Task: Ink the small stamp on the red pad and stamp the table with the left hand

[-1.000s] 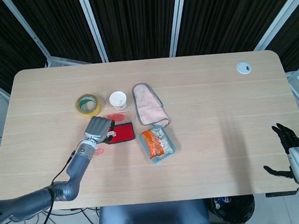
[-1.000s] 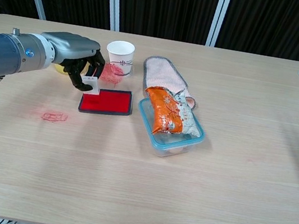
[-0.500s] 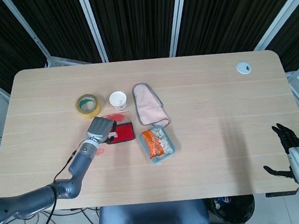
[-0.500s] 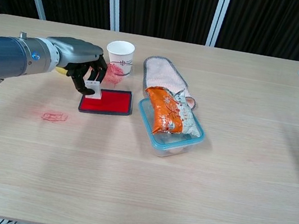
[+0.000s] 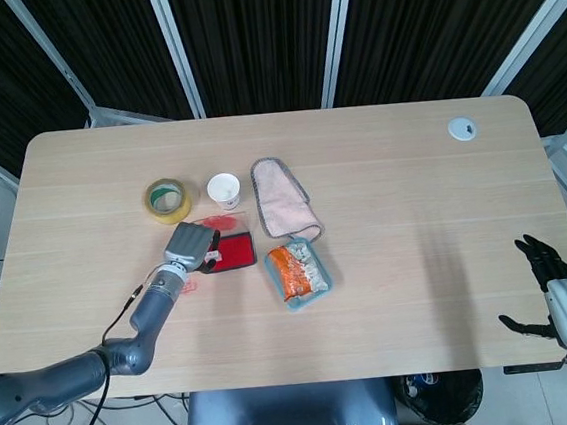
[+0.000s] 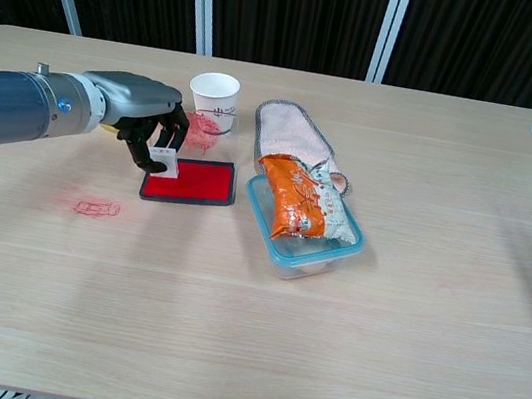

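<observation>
With the left hand [image 6: 146,123] over the left end of the pad [image 6: 191,181], I read its fingers [image 6: 167,133] as clenched around the stamp [image 6: 165,162], the white block showing below them in the chest view. Stamp base sits at the pad's red surface; I cannot tell whether it is pressing or just above. In the head view the same hand [image 5: 189,246] covers the stamp, and the pad [image 5: 235,251] lies left of centre on the table [image 5: 412,190].

Red print [image 6: 96,206] on the table, lower left of the pad, apart from it. A bolder red smear [image 6: 199,129] lies between pad and cup [image 6: 213,98]. Tape roll [image 5: 166,199] at upper left of the hand. Cloth [image 6: 295,131] right of the cup; box [image 6: 306,216] with an orange packet below the cloth, just beside the pad's right end.

Right hand [image 5: 557,291] at lower right of the head view, over the table's near right corner, fingers spread, grasping nothing.
</observation>
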